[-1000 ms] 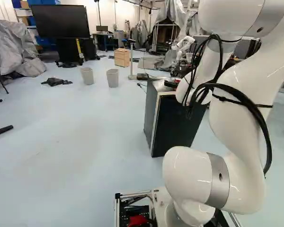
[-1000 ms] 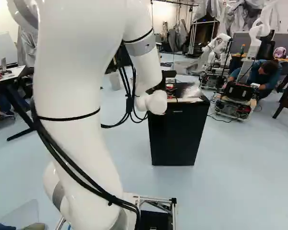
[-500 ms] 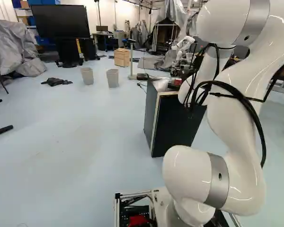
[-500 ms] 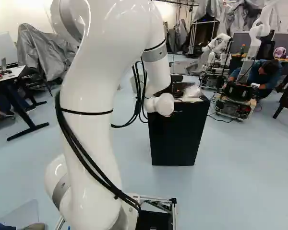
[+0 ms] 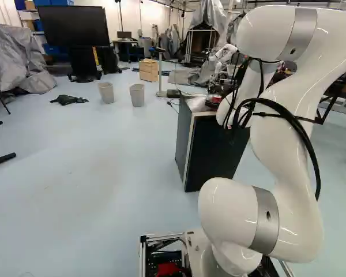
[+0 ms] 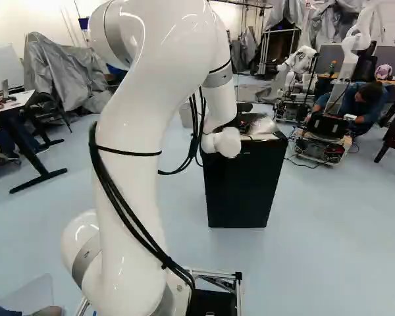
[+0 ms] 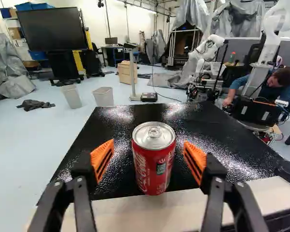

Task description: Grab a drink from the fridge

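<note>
Plainly, the red can [image 7: 154, 158] stands upright on top of the black fridge [image 6: 243, 184], close to its near edge, not inside it. The gripper [image 7: 149, 158] is spread, with a gap between each orange pad [image 7: 102, 158] and the can. The right gap looks narrower, so on closing, the right pad would probably touch first and could push the can left, or tip it if contact falls high. How deep the can sits between the fingers is hard to judge; too shallow, and it may squirt away towards the far side. A low approach might scrape the pale near edge [image 7: 135, 212]. Farther out, the loose cables [image 6: 194, 135] hang beside the white arm [image 6: 135, 118] near the fridge's left side and could catch its corner during the lift.
</note>
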